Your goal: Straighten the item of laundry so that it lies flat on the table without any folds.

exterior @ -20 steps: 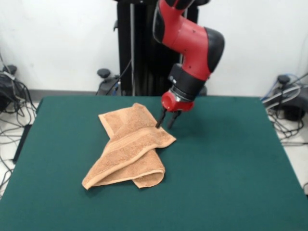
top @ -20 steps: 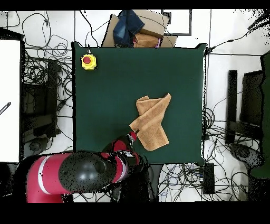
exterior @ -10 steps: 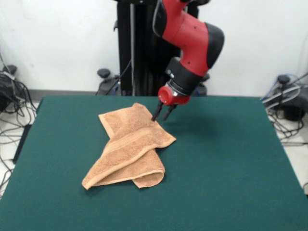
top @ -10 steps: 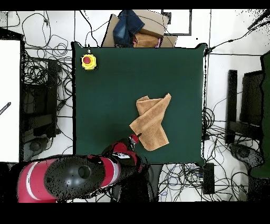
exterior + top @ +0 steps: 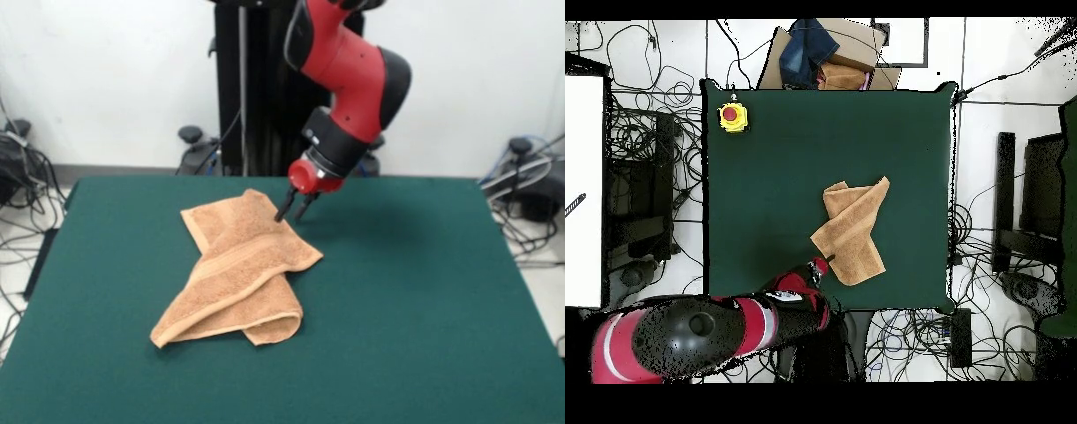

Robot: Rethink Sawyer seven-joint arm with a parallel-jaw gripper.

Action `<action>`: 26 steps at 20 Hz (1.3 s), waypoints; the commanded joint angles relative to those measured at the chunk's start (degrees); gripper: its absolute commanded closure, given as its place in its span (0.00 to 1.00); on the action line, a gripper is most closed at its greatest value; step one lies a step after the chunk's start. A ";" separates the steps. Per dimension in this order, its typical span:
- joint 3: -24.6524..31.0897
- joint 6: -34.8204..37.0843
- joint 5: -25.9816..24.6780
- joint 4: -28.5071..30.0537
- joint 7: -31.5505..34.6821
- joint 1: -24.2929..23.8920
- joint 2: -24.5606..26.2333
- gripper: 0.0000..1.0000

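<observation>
The towel [image 5: 237, 269] lies on the green bench [image 5: 424, 300], a little to the left of the middle in the front view. It is not flat: it is folded over itself into a long, slanted shape, with one layer on top of another and a paler woven band running across the upper layer. One end points to the far side of the bench, and the other end (the narrow, pointed one) points to the near left corner.

The red and black arm comes down from above, and its claw [image 5: 291, 209] hangs just over the far right corner of the towel. The two dark fingers [image 5: 282, 208] stand slightly apart, and nothing is held between them. I cannot tell if the tips touch the cloth or stay just above it.

In the overhead view the towel [image 5: 853, 232] sits right of the middle of the bench [image 5: 765, 200], and a yellow box with a red button [image 5: 732, 116] stands at a far corner, well apart from the towel.
</observation>
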 commanded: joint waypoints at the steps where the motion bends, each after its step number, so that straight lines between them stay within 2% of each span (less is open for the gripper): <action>1: 2.64 4.05 6.22 -9.76 10.70 2.29 6.91 0.00; 14: 0.51 7.46 12.58 -18.06 9.50 6.29 10.98 0.00; 20: -2.01 11.75 15.66 -22.14 9.22 8.42 13.01 0.00; 26: -3.33 11.45 14.85 -23.93 10.87 8.96 13.87 0.00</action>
